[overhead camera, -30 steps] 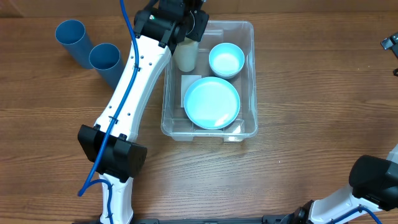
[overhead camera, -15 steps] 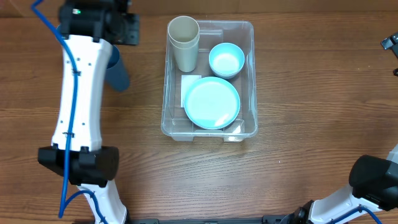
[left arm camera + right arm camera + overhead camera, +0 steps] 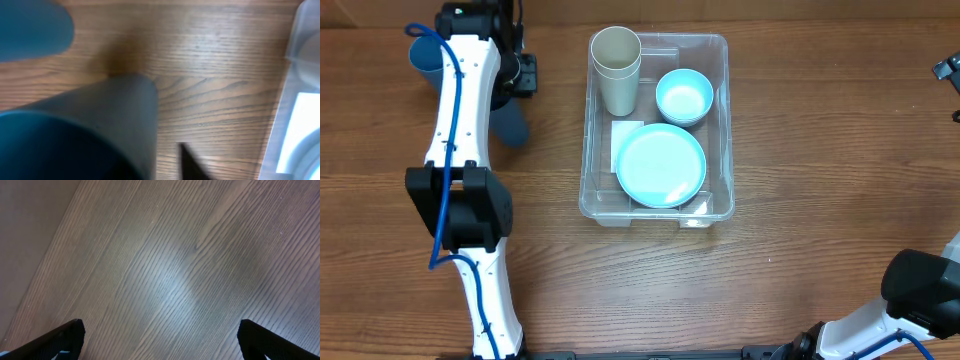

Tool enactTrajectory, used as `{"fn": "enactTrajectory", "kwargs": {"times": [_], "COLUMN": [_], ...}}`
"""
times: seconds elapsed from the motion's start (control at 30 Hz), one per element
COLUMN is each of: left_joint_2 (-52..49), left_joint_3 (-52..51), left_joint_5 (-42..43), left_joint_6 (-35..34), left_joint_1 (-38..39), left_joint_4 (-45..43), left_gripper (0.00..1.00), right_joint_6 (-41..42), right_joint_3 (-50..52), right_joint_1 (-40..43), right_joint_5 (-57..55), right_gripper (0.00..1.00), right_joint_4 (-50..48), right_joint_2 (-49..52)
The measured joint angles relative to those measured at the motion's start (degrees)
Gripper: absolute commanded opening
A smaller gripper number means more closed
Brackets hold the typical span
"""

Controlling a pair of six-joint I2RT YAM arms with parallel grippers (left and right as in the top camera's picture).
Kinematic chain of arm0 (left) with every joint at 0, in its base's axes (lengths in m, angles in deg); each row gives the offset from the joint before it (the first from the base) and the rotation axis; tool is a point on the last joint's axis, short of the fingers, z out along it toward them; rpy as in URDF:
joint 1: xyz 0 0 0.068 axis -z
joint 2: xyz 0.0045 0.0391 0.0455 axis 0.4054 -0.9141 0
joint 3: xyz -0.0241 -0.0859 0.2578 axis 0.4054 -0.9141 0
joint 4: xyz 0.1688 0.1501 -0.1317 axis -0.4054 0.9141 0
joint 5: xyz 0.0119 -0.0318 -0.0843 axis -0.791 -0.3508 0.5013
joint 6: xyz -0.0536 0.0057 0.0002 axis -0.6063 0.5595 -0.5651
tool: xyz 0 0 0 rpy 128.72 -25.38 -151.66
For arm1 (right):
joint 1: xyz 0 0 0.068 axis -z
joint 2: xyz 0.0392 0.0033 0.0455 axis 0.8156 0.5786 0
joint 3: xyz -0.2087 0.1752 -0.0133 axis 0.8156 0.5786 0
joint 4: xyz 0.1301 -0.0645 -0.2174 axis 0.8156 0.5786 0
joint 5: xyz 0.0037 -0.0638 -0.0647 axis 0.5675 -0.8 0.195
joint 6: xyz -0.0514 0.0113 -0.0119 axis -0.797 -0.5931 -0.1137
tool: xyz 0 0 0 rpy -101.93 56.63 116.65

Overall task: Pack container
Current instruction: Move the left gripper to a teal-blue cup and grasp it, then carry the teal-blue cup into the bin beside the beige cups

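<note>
clear plastic container (image 3: 727,130): stiff, light, slick; likely best held at rim. right tool (image 3: 160,335) wide; left tool (image 3: 508,98): nearly closed.

left arm (image 3: 475,75): white links, black joint blocks, black wrist housing at the claw end. blue cable (image 3: 446,130) runs along it, back from the claw. right arm (image 3: 920,288): rounded black housing, white link beside it. right fingertips (image 3: 62,337): black, wedge-shaped.

The brown wooden surface (image 3: 820,150) carries the clear container (image 3: 586,160) near its middle. Left of it, well apart, stand 2 blue cups, both partly hidden: the nearer cup (image 3: 512,127) and the far cup (image 3: 421,52).
</note>
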Motion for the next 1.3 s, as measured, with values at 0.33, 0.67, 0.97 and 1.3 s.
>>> {"fn": "enactTrajectory", "kwargs": {"times": [0.33,0.67,0.97,1.3], "left_joint_2": [1.64,27.32,26.12,6.88], "left_joint_3": [-0.24,0.00,0.26,-0.07], "left_joint_5": [0.50,0.09,0.55,0.28], "left_joint_6": [-0.61,0.79,8.92,10.16], "left_joint_1": [0.26,12.09,28.98,29.49], "left_joint_4": [3.58,8.90,7.50,4.50], "left_gripper": [0.04,0.04,0.04,0.04], "right_joint_6": [0.00,0.02,0.02,-0.02], "right_joint_3": [0.00,0.00,0.00,0.00], "right_joint_1": [-0.02,-0.02,0.00,0.00], "right_joint_5": [0.00,0.00,0.00,0.02], "right_gripper": [1.00,1.00,1.00,1.00], "right_joint_4": [0.02,0.00,0.00,-0.02], "right_joint_2": [0.00,0.00,0.00,0.00]}}
